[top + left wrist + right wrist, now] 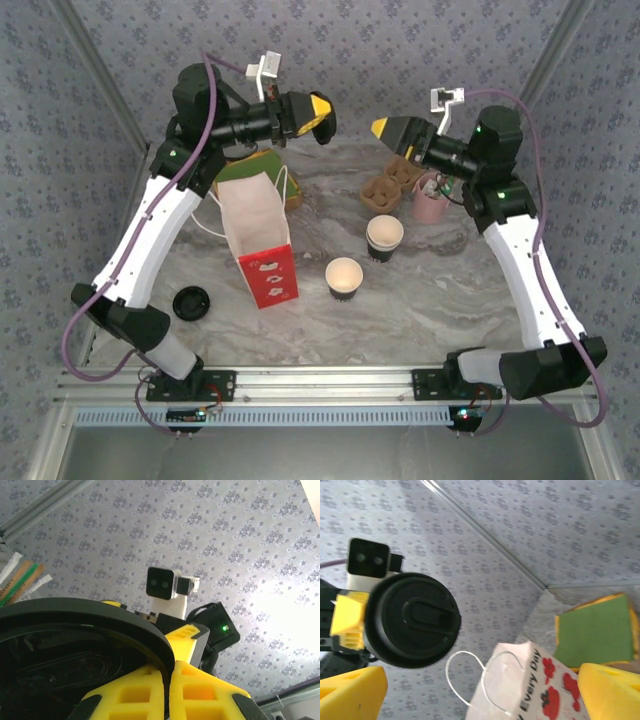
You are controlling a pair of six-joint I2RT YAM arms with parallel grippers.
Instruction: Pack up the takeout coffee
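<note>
Marbled surface inside patterned walls. Takeout coffee (pixel 384 238) upright right of centre, below and nearer than the released right fingers (pixel 386 127), closer to that arm. Left fingers (pixel 320 112) high at far centre, clenched on a black lid (pixel 412 620). Twin cup (pixel 343 278) just beside, between coffee and open paper bag (pixel 258 235).

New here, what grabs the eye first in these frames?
The left gripper, raised over the table's far side, pinches a black lid and faces the open right gripper. Below, a red-and-white bag stands left of centre, with two lidless cups to its right: the far cup and the near cup.
</note>
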